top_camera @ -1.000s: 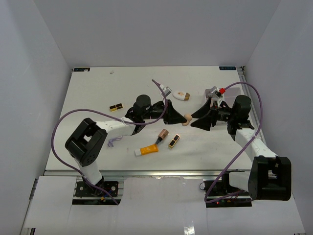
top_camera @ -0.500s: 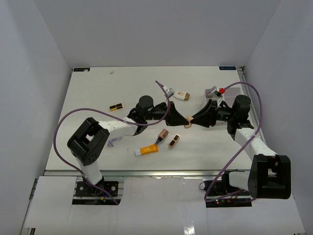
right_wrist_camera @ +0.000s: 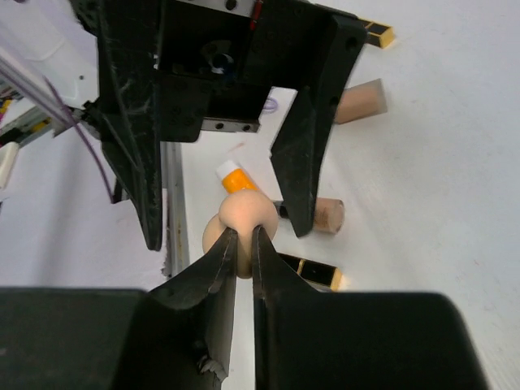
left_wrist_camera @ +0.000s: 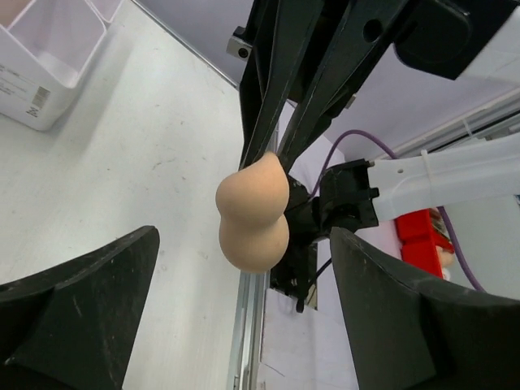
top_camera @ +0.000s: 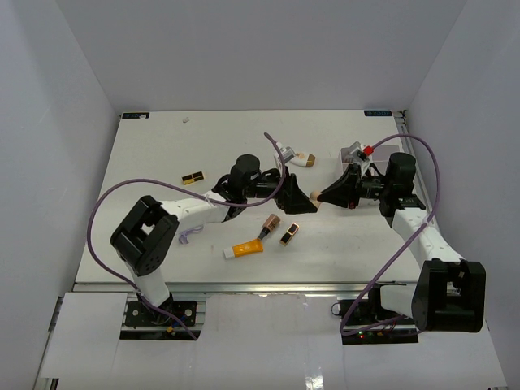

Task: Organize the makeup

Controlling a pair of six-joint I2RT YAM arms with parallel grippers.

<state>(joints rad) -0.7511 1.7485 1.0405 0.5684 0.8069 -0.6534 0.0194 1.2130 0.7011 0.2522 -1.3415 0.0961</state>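
Note:
My right gripper [right_wrist_camera: 241,237] is shut on the narrow end of the beige sponge [right_wrist_camera: 241,213] and holds it above the table. It also shows in the left wrist view [left_wrist_camera: 252,215]. My left gripper [left_wrist_camera: 244,240] is open, its jaws wide on either side of the sponge and not touching it. In the top view the two grippers, left [top_camera: 299,201] and right [top_camera: 319,197], meet at mid-table. Below them lie the orange tube [top_camera: 244,249], brown lipstick [top_camera: 270,223] and black-gold case [top_camera: 289,233]. The purple loop [top_camera: 191,234] lies by the left arm.
The white tray [top_camera: 356,154] stands at the back right; its corner shows in the left wrist view [left_wrist_camera: 41,73]. A white and tan item [top_camera: 297,158] and a black-gold flat piece [top_camera: 193,178] lie farther back.

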